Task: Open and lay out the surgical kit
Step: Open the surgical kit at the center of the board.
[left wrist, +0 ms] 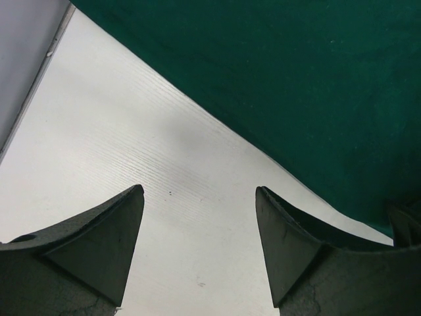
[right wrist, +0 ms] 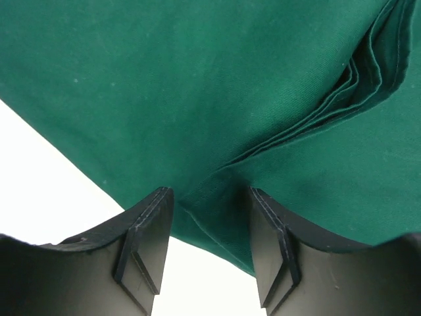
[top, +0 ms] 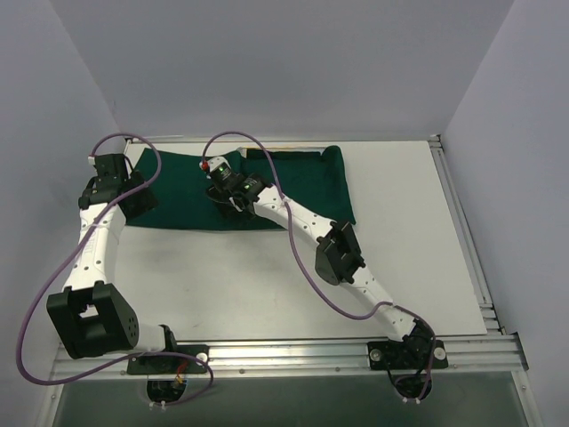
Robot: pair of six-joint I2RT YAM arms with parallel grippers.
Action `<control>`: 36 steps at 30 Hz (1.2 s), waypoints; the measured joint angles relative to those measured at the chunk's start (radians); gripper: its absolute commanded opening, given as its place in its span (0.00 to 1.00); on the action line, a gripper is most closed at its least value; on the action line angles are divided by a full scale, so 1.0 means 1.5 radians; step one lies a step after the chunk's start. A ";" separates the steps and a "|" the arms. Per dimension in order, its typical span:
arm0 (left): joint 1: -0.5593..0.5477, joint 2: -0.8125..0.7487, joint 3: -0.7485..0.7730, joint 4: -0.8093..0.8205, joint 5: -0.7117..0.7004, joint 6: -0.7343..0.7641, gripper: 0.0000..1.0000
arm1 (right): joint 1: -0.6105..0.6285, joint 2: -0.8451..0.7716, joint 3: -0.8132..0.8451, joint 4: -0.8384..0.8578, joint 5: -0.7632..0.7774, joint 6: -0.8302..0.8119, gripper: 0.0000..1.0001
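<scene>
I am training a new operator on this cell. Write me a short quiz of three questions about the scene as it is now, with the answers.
1. True or false: the left gripper holds the green cloth.
2. Which one has a folded edge of the cloth between its fingers? A. left gripper B. right gripper C. both
3. Fill in: directly under the left gripper lies the bare ____.

Key:
1. False. Its jaws stand open over the table, beside the cloth.
2. B. Its fingers straddle the edge. Whether they already pinch it cannot be told.
3. Table.
</scene>
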 measured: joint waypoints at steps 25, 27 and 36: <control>0.000 0.005 0.000 0.002 0.012 0.000 0.77 | -0.001 -0.007 -0.028 0.040 0.010 0.002 0.40; 0.000 0.005 0.000 0.002 0.012 0.000 0.77 | -0.002 -0.007 -0.029 0.041 0.008 0.003 0.40; 0.000 0.007 0.000 0.002 0.017 -0.001 0.77 | -0.007 -0.019 -0.052 0.054 0.006 0.006 0.34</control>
